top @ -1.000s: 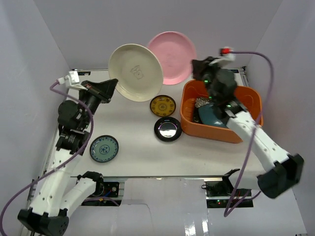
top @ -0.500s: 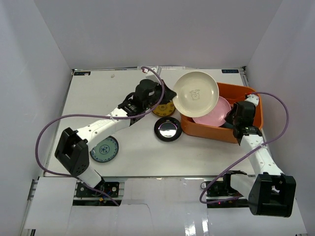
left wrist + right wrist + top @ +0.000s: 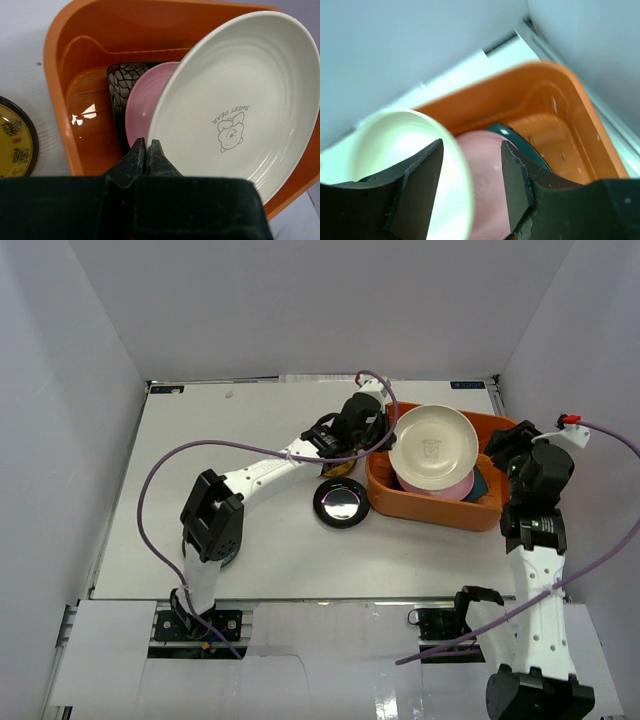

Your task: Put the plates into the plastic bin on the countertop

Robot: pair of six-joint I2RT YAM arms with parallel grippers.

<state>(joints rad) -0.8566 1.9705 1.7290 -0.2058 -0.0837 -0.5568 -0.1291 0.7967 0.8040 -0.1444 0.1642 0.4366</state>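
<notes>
My left gripper (image 3: 146, 146) is shut on the near rim of the round cream plate (image 3: 235, 100), holding it tilted over the orange plastic bin (image 3: 60, 65). Seen from above, the cream plate (image 3: 433, 447) covers most of the pink plate (image 3: 445, 486), which lies in the bin (image 3: 379, 476). Under the pink plate (image 3: 142, 105) is a black square plate with white pattern (image 3: 120, 85). My right gripper (image 3: 471, 150) is open above the bin's right side, nothing between its fingers; below it lie the pink plate (image 3: 487, 172) and a dark teal plate (image 3: 517, 140).
A glossy black plate (image 3: 341, 502) sits on the white countertop (image 3: 200, 440) just left of the bin. A yellow-patterned plate (image 3: 12, 142) lies beside the bin's left wall, mostly under my left arm. White walls close in on three sides.
The left arm swung the cream plate from the left to over the bin. The right gripper set the pink plate in the bin, opened and drew back to the right.
</notes>
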